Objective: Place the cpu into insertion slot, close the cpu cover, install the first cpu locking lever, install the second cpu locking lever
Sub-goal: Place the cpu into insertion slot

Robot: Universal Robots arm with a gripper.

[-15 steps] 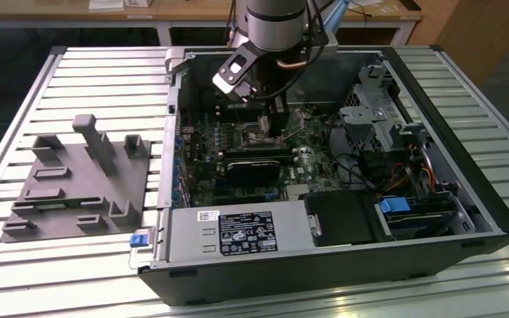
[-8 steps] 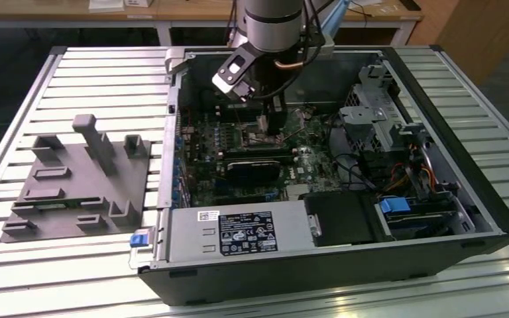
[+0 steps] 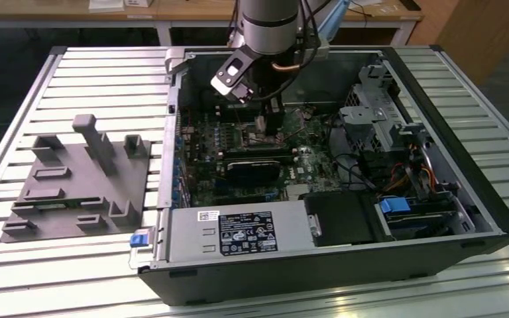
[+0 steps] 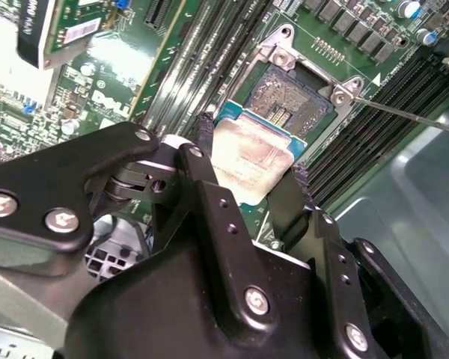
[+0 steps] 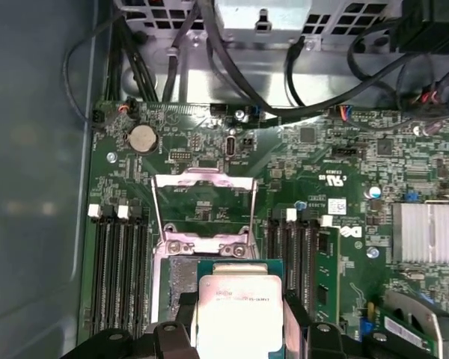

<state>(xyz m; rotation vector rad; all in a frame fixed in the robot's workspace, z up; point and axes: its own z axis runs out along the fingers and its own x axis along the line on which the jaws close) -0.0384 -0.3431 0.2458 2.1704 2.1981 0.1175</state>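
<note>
Gripping the cpu, a small flat square chip with a dull silvery metal top, the gripper has its two black fingers closed partway against opposite edges of the chip. In the first wrist view the cpu sits between the finger tips, over the near part of the insertion slot, a small square socket with a dark centre and a silvery rim. Whether the chip touches the slot cannot be told. In the second wrist view the far half of the insertion slot lies uncovered.

On the slot's far side the cpu cover, a thin silvery square metal frame plate, stands swung open. From one corner of the slot a thin silvery wire lever juts outward, unlatched. Long narrow black memory slots run along both flanks of the slot on the green circuit board. Beyond the cover lies a round silvery coin battery.

In the exterior view the gripper reaches down over the slot inside the open black computer case. Well away from the slot, outside the case, a grey moulded fixture rests on the slatted metal table.
</note>
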